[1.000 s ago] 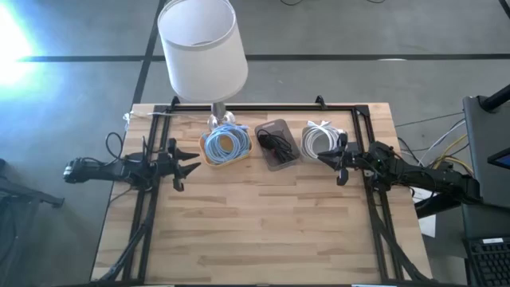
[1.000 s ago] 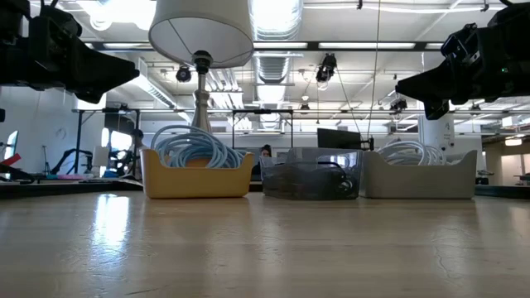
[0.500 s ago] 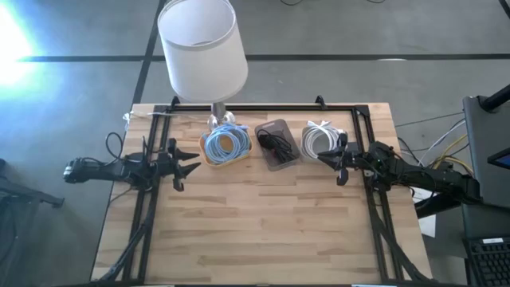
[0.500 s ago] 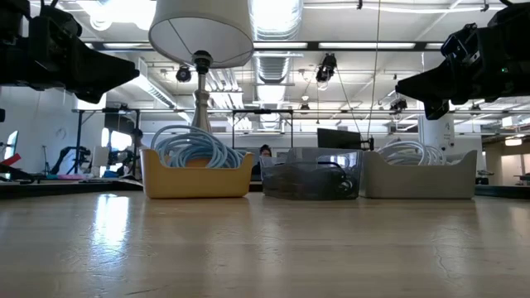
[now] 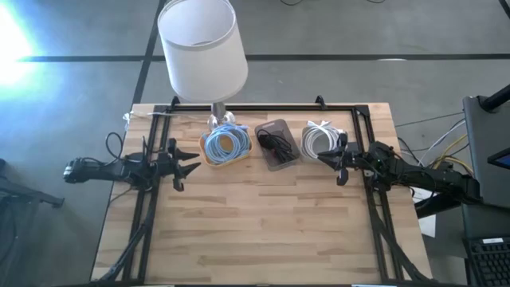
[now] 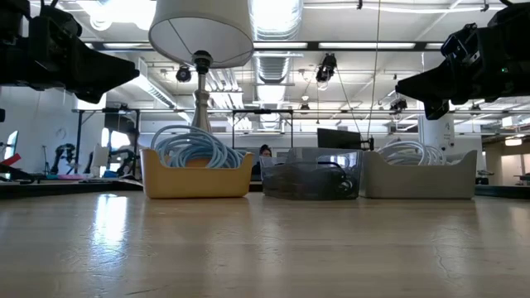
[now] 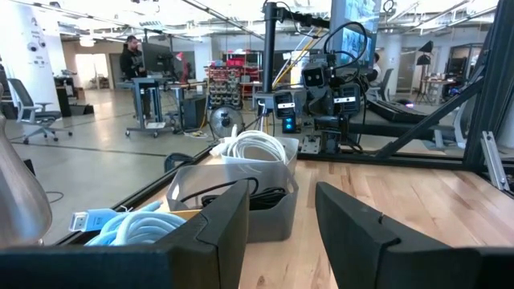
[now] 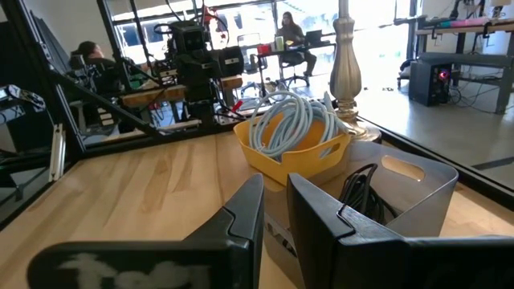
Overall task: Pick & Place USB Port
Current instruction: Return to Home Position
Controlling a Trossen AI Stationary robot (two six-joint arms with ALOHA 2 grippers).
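Three small bins stand in a row near the table's far edge: a yellow bin [image 5: 225,147] with a coiled light-blue cable [image 6: 192,144], a clear dark bin [image 5: 276,144] with a black cable [image 8: 361,189], and a grey bin [image 5: 321,139] with a white cable [image 7: 257,148]. My left gripper [image 5: 190,163] hovers above the table left of the yellow bin, open [image 7: 279,233]. My right gripper [image 5: 325,157] hovers beside the grey bin's near right corner, fingers a narrow gap apart [image 8: 275,213]. Both point toward the table's middle and hold nothing.
A table lamp with a large white shade [image 5: 202,46] stands on its base [image 5: 217,121] behind the yellow bin, and the shade overhangs the far edge. A black frame rail [image 5: 263,108] runs along the far side. Bare wooden tabletop [image 5: 263,223] lies in front of the bins.
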